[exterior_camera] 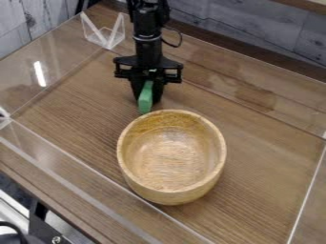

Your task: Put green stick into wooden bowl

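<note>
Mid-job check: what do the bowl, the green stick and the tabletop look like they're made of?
Wooden bowl: light tan wood, matte, grain rings visible inside, thick walls. Green stick, between the gripper fingers: uniform bright green, probably painted wood or plastic; too small to tell. Table: brown wood-grain surface, possibly laminate, with a slight sheen.

- Light is even, soft and fairly bright, with no hard shadows.
- The wooden bowl point(173, 155) casts only a faint shadow at its base.
- Left of the bowl, the clear wall point(38, 71) shows pale glare streaks.
- The picture is small and slightly soft; fine detail blurs.
</note>
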Robot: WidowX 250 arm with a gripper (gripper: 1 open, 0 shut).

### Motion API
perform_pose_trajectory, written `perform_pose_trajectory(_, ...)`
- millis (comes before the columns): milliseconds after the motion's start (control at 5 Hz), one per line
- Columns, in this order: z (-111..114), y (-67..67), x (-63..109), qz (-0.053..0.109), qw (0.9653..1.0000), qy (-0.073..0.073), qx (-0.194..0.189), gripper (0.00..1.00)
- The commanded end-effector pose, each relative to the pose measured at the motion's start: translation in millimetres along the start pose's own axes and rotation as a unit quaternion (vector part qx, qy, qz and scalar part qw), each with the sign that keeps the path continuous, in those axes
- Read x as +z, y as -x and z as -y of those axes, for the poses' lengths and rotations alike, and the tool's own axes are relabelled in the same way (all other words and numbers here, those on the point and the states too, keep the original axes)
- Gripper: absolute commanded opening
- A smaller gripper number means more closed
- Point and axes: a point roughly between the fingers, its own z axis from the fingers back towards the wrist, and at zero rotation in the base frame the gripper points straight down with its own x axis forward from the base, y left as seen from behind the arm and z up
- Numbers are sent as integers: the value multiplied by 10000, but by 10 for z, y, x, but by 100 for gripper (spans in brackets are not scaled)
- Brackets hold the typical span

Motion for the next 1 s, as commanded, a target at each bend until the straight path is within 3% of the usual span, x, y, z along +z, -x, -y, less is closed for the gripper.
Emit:
perform_pose_trajectory(0, 72, -60, 481, 467, 9985, 269, -85, 0)
perform_pose_trajectory(600, 225, 137, 1269, 834, 9919, 940, -206, 0)
perform_pose_trajectory(800, 277, 365, 1271, 660, 9920, 925, -549, 0)
